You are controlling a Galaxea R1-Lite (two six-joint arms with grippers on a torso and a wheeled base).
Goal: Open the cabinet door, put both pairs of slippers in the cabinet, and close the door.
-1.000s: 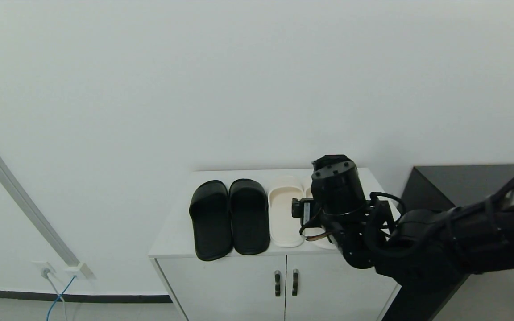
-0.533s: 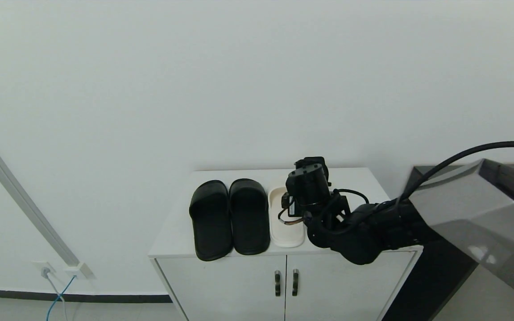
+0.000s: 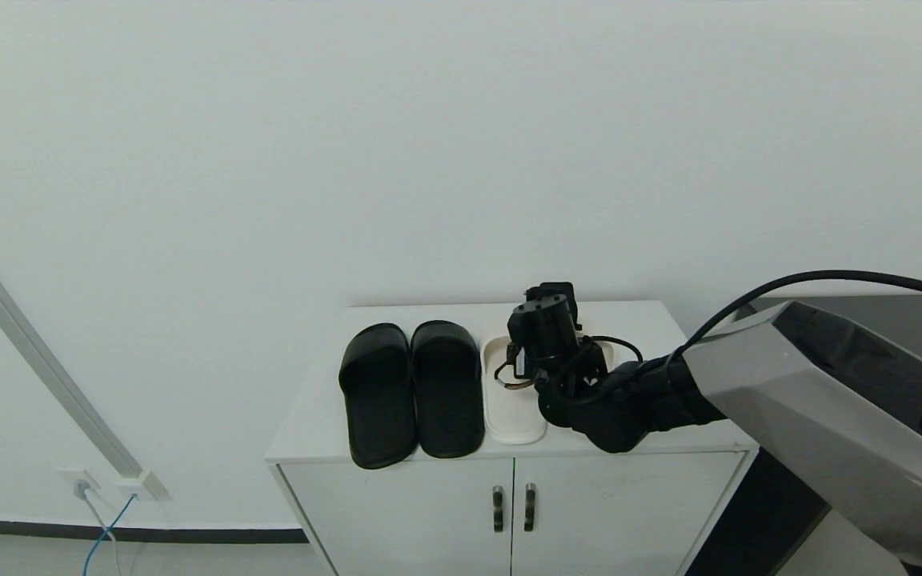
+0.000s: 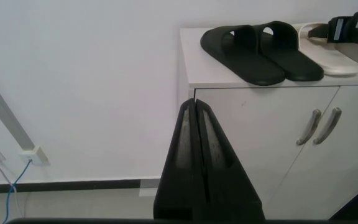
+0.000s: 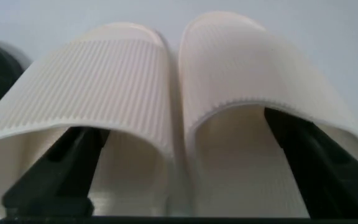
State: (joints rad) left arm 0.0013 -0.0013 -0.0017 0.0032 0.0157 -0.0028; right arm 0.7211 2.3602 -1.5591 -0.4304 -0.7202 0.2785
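Note:
A white cabinet [image 3: 313, 424] stands against the wall with both doors [image 3: 405, 512] shut and two handles [image 3: 498, 507] at the middle. On its top lie a black pair of slippers [image 3: 413, 388] and, to their right, a white pair [image 3: 509, 404]. My right gripper [image 3: 549, 298] lies low over the white pair. In the right wrist view it [image 5: 179, 130] is open, one finger under the strap of each white slipper [image 5: 104, 68], with the two inner strap sides between them. My left gripper [image 4: 194, 106] is shut and empty, held off the cabinet's left front corner [image 4: 191, 87].
A wall socket with a blue cable [image 3: 101, 528] sits low on the left, under a slanted grey conduit [image 3: 29, 344]. A dark piece of furniture [image 3: 901, 308] stands right of the cabinet. Bare wall rises behind the cabinet top.
My right arm has stretched forward and to the left over the white slippers, carrying the gripper from the cabinet's front edge toward the slippers' straps. The slippers and doors have not moved.

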